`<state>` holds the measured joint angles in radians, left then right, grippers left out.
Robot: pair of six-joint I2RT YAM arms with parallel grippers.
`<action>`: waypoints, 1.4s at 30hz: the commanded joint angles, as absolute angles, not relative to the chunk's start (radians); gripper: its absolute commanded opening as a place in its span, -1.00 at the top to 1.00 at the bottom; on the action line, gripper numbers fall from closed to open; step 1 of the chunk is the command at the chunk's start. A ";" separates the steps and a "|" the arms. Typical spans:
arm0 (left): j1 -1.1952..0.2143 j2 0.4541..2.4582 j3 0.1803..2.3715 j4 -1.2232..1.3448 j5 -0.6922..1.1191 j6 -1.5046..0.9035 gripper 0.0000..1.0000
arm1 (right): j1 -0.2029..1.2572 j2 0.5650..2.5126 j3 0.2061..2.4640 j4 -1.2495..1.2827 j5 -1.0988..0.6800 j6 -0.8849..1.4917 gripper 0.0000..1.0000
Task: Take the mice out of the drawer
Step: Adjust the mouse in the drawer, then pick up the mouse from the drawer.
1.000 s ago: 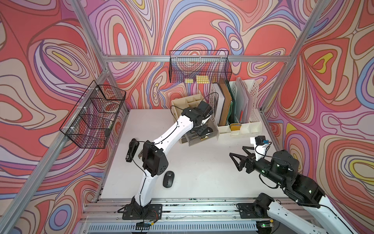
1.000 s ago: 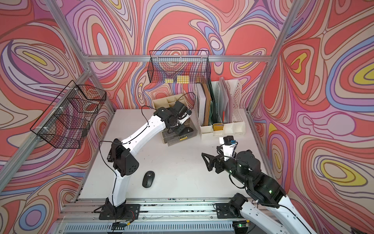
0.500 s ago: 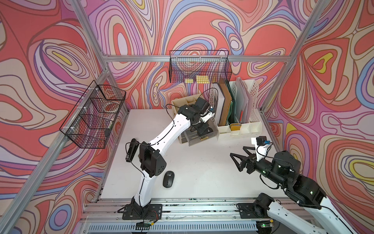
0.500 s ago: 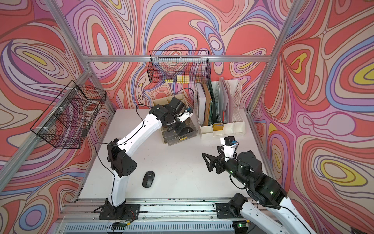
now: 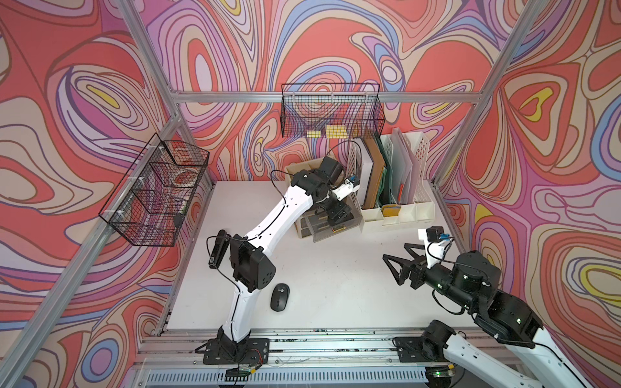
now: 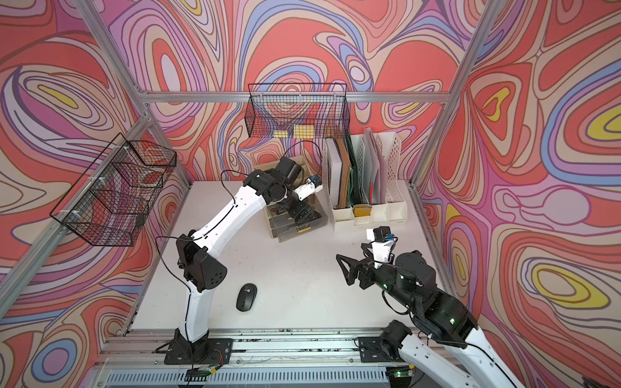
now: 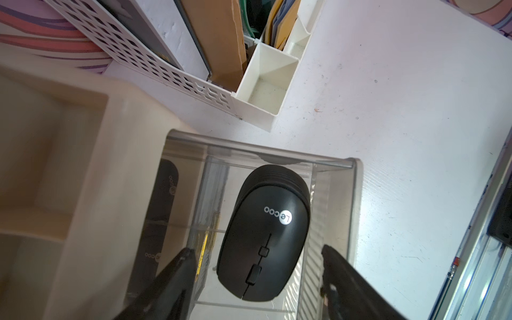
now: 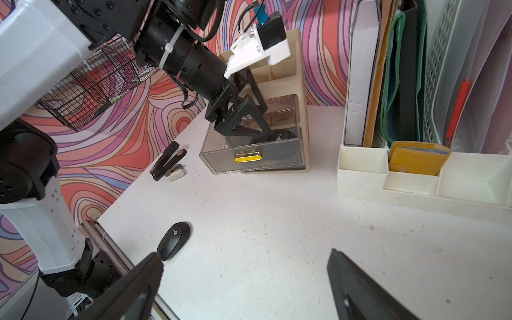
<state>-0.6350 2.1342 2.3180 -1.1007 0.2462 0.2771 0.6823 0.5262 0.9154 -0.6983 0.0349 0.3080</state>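
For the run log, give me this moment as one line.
left gripper: open, jaws either side of mouse in drawer | right gripper: open, empty, above table | second mouse: out on table

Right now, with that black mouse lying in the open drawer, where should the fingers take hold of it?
Across its narrow waist, one finger on each long flank, coming straight down from above: the mouse lies flat, and the drawer walls would likely block a sideways approach. The left fingers stand open either side of it.
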 commanded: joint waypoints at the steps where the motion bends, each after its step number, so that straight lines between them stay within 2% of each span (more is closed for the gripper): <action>1: -0.634 2.180 2.342 -1.132 0.273 0.298 -0.54 | 0.683 0.532 0.936 -0.712 0.048 0.303 -0.95; 15: -0.634 2.239 2.368 -1.115 0.239 0.263 -0.53 | 0.683 0.547 0.948 -0.718 0.055 0.300 -0.95; 25: -0.630 2.226 2.365 -1.078 0.113 0.126 -0.26 | 0.683 0.547 0.945 -0.715 0.060 0.302 -0.95; 28: -0.630 2.200 2.350 -1.044 0.106 0.089 -0.25 | 0.683 0.546 0.944 -0.714 0.059 0.300 -0.95; 30: -0.630 2.186 2.342 -1.031 0.122 0.078 -0.30 | 0.683 0.549 0.945 -0.713 0.059 0.301 -0.95; 37: -0.630 2.170 2.340 -1.037 0.182 0.123 -0.72 | 0.683 0.544 0.941 -0.715 0.059 0.301 -0.95; 42: -0.630 2.198 2.345 -1.061 0.138 0.170 -0.77 | 0.684 0.544 0.942 -0.713 0.058 0.300 -0.95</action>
<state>-0.6418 2.1967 2.3486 -1.0470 0.1783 0.1356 0.6823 0.5461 0.9310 -0.7116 0.0456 0.3073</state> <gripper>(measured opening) 0.882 0.976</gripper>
